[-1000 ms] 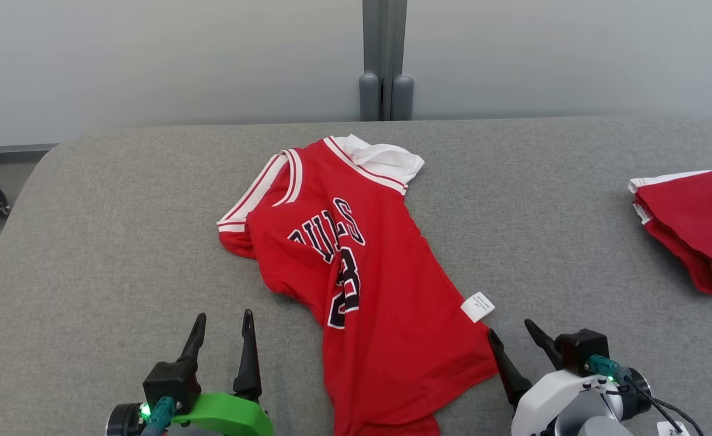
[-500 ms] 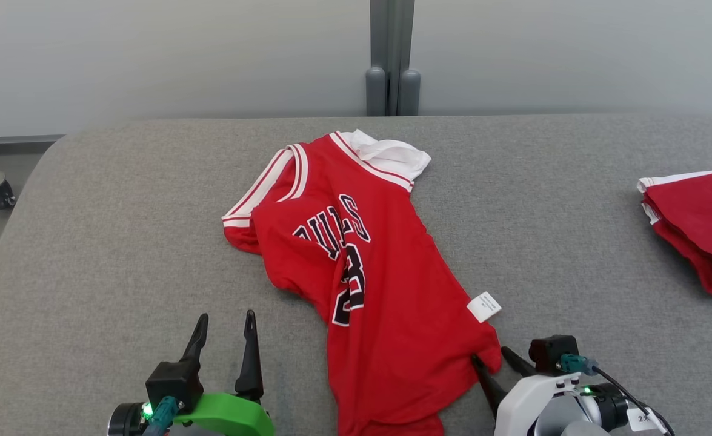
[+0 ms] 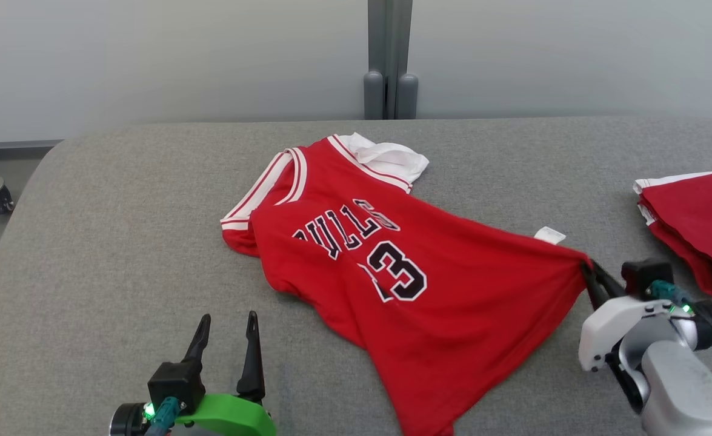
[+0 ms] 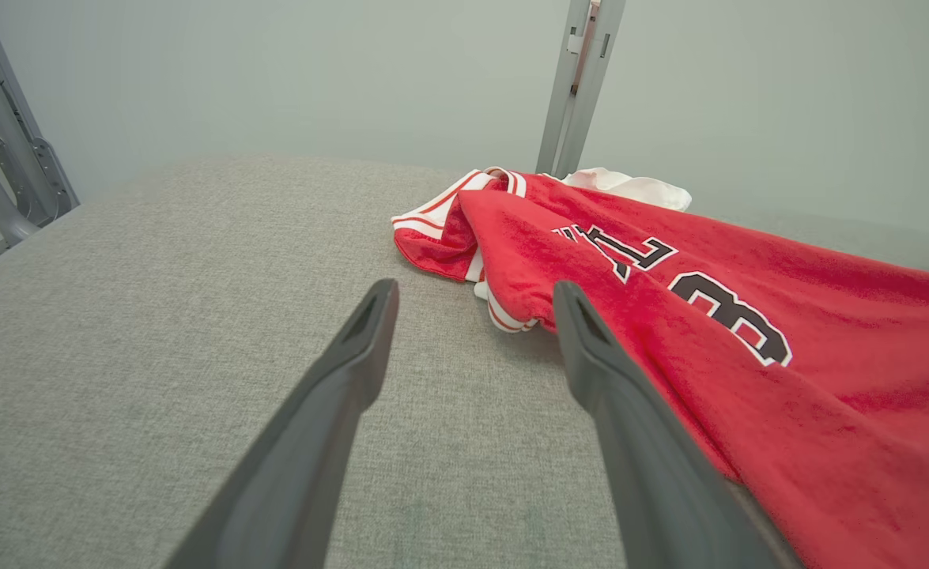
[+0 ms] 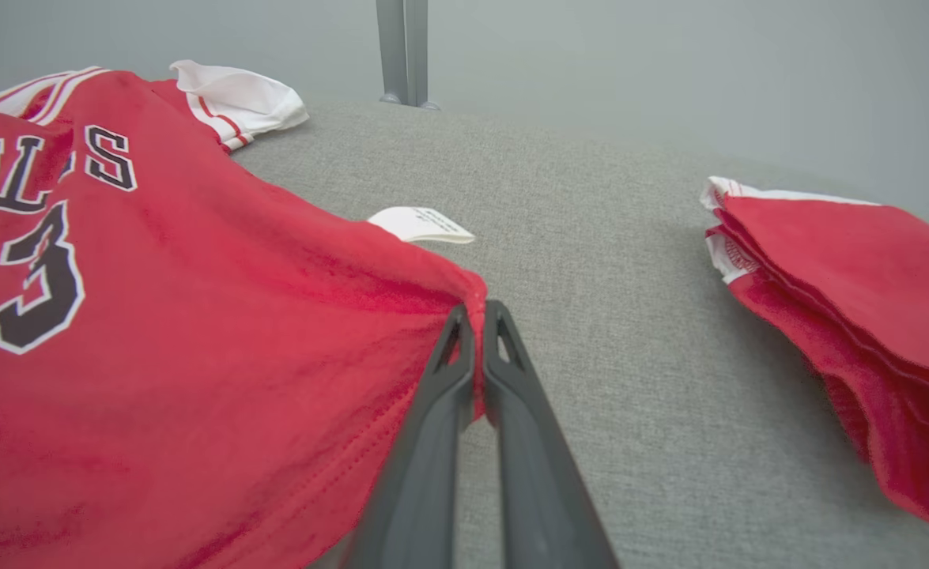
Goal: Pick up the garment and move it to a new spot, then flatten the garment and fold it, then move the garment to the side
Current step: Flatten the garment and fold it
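The garment (image 3: 404, 278) is a red basketball jersey with white trim and black lettering, spread across the middle of the grey table (image 3: 119, 230). My right gripper (image 3: 587, 268) is shut on the hem corner of the garment (image 5: 195, 332), which it holds stretched out to the right and a little off the table. In the right wrist view the two fingers (image 5: 432, 427) pinch the red cloth at their tips. My left gripper (image 3: 226, 320) stands open at the lower left, apart from the garment (image 4: 733, 316), its jaws empty in the left wrist view.
A stack of folded red garments (image 3: 695, 224) lies at the table's right edge, close to my right gripper, and shows as a red stack (image 5: 859, 308) in the right wrist view. A grey post (image 3: 389, 60) stands behind the table's far edge. Bare table lies to the left.
My right gripper shut on the jersey's lower right corner and pulled it right and away from me, spreading the cloth so the number now shows. The left gripper stayed put.
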Tool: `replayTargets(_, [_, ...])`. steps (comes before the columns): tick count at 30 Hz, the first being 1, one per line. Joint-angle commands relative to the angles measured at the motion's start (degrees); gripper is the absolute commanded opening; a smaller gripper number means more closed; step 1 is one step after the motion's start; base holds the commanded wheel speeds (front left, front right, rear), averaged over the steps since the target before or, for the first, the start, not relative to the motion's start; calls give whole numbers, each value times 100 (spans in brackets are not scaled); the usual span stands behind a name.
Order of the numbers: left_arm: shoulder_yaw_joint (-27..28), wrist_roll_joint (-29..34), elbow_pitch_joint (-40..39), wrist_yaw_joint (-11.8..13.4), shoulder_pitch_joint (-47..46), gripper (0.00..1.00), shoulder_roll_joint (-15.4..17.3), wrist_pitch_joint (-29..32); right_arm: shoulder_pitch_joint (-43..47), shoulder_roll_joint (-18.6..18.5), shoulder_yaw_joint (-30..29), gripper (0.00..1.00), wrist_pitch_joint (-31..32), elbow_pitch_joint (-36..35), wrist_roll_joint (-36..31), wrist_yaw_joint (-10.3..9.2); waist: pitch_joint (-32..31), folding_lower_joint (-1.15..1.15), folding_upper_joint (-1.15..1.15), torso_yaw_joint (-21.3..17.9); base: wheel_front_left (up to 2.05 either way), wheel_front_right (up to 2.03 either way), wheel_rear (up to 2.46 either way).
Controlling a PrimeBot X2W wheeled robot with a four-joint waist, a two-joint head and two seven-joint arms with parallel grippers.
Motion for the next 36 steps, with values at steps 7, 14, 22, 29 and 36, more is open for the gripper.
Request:
replayTargets(7, [-65, 38, 18, -34, 51, 100, 2, 0, -478, -74, -259, 0, -251, 90, -1063, -9, -13, 0, 0, -14, 0, 0, 0])
replayTargets(14, [-70, -8, 5, 8, 120, 100, 2, 0, 190, 400, 239, 0, -308, -685, -1172, -9, -43, 0, 0, -80, 0, 0, 0])
replayTargets(22, [-71, -28, -35, 37, 104, 100, 3, 0, 1268, 527, 1235, 0, -311, -1385, -935, -9, 17, 0, 0, -216, 0, 0, 0])
replayTargets(29, [-60, -41, -36, 50, 48, 100, 3, 0, 1577, 346, 1568, 0, -274, -1504, -962, -9, 59, 0, 0, -300, 0, 0, 0])
replayTargets(36, [-66, -56, -16, 54, 1, 100, 3, 0, 1873, 425, 1370, 100, -290, -1875, -845, -9, 53, 0, 0, -315, 0, 0, 0])
